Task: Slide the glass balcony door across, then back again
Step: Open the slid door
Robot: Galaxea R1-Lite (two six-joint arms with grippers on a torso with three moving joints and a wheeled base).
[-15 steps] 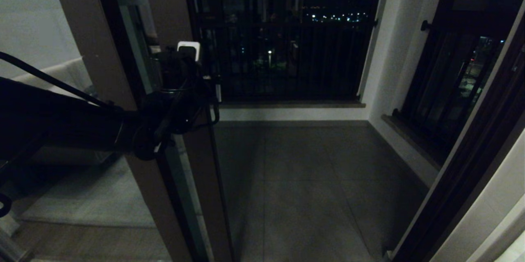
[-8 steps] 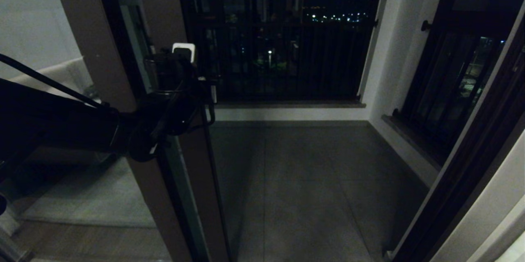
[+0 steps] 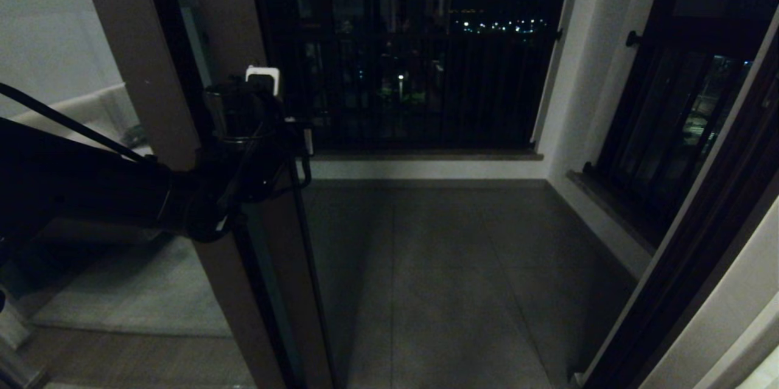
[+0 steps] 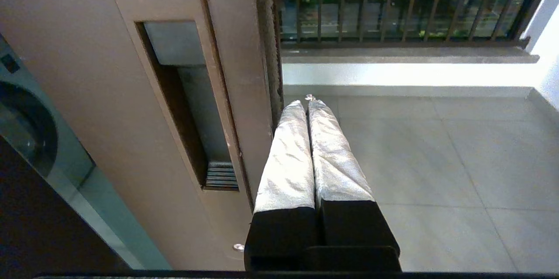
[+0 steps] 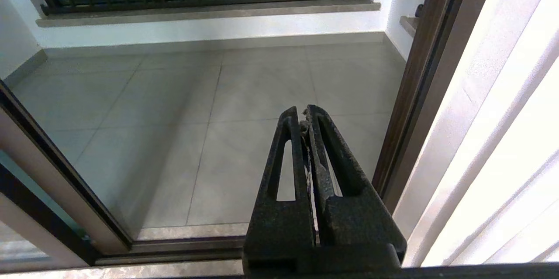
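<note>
The glass balcony door stands at the left of the opening, its brown stile carrying a slim recessed handle. My left gripper is shut with nothing between its silver-wrapped fingers. One finger lies against the door's leading edge, just beside the handle recess. In the head view the left gripper sits at that edge at about handle height. My right gripper is shut and empty, hanging low over the threshold near the right door frame, outside the head view.
The grey tiled balcony floor lies open ahead. A dark barred window closes the far end. The dark door frame rises on the right. A fixed brown post and a pale sofa are at left. The floor track runs along the threshold.
The door's stile has slid further left, widening the opening, and my left gripper has travelled left with it at the door's edge.
</note>
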